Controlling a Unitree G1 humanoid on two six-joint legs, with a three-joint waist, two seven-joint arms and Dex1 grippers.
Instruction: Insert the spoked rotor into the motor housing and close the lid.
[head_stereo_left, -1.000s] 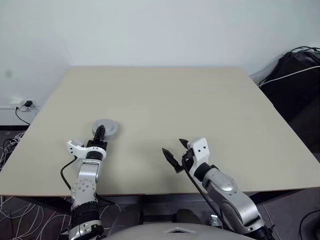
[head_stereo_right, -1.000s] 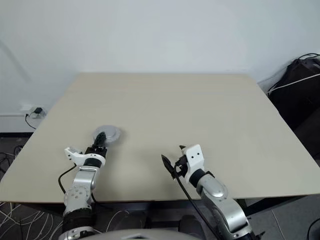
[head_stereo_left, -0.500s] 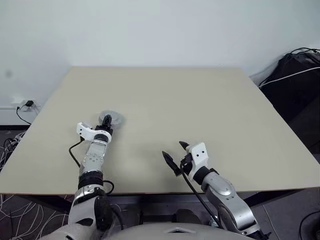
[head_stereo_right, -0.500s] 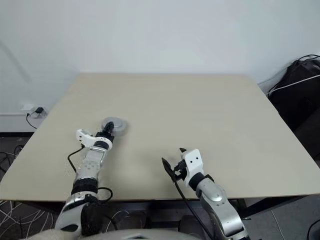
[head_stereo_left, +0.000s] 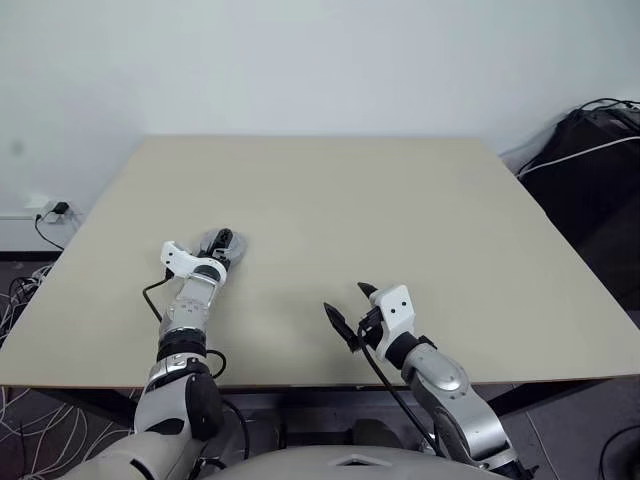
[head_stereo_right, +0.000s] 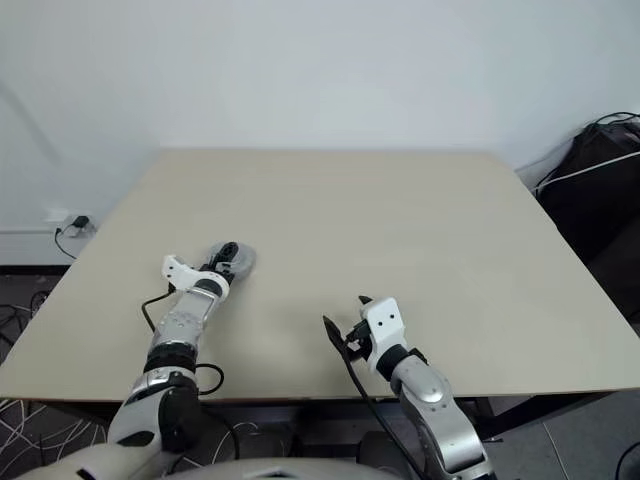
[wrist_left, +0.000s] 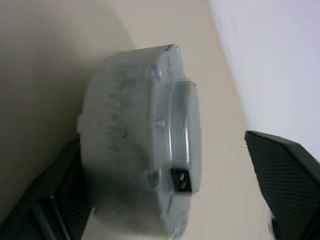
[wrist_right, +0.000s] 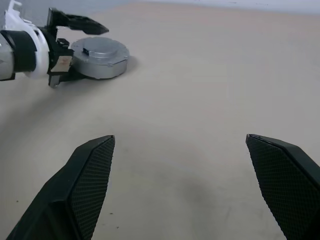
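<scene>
- Right wrist view: a round grey closed motor housing is seen lying flat on the beige table, plain grey lid seated on top, small dark notch at the lid's edge.
- Seen from the head cameras, the housing sits on the robot's left side of the table, about midway between near and far edge, largely hidden behind the left gripper's fingers.
- Rotor is not distinguishable; housing is closed by the lid.
- Left gripper is placed at the housing with jaws spread wide: one black finger is held above the lid, the other is down at the housing's side near the tabletop.
- Left wrist view: housing is framed between the two black fingers; a clear gap is seen beside one finger, contact at the other cannot be told. No grip is seen.
- Right gripper is held over the near middle of the table, well apart from the housing, pointed toward it, jaws fully spread, nothing between them.
- Black bag with a white cable is seen past the table's right edge.
- Wall socket with a plugged lead is seen at the far left, by the floor.
</scene>
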